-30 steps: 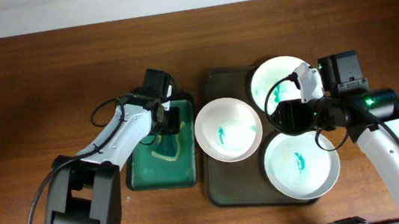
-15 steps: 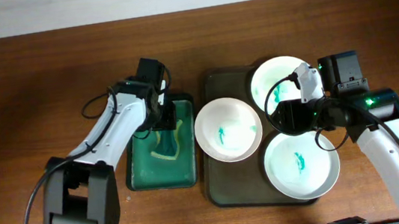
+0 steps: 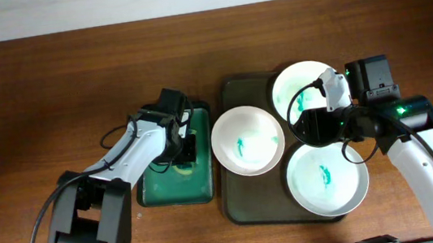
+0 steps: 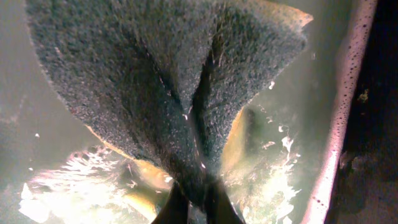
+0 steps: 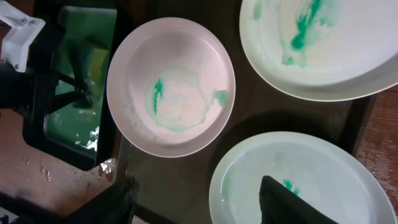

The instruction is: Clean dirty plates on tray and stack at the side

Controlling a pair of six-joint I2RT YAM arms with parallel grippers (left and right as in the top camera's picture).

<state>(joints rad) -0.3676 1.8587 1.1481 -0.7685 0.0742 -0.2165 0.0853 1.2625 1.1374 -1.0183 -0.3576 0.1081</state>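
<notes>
Three white plates with green smears sit on the dark tray (image 3: 242, 200): one at the left (image 3: 247, 140), one at the back (image 3: 301, 87), one at the front right (image 3: 327, 178). My left gripper (image 3: 185, 150) is down in the green basin (image 3: 176, 183), shut on a dark green and yellow sponge (image 4: 168, 87) in soapy water. My right gripper (image 3: 315, 125) hovers open and empty over the tray, between the plates. The right wrist view shows the left plate (image 5: 171, 93), the back plate (image 5: 323, 43) and the front plate (image 5: 298, 180).
The green basin of water stands on the wooden table (image 3: 34, 101) just left of the tray. Water drops lie on the table by the basin's front edge.
My left gripper went toward the basin's back edge, then came forward and down into the water with the sponge. The right arm has not moved.
</notes>
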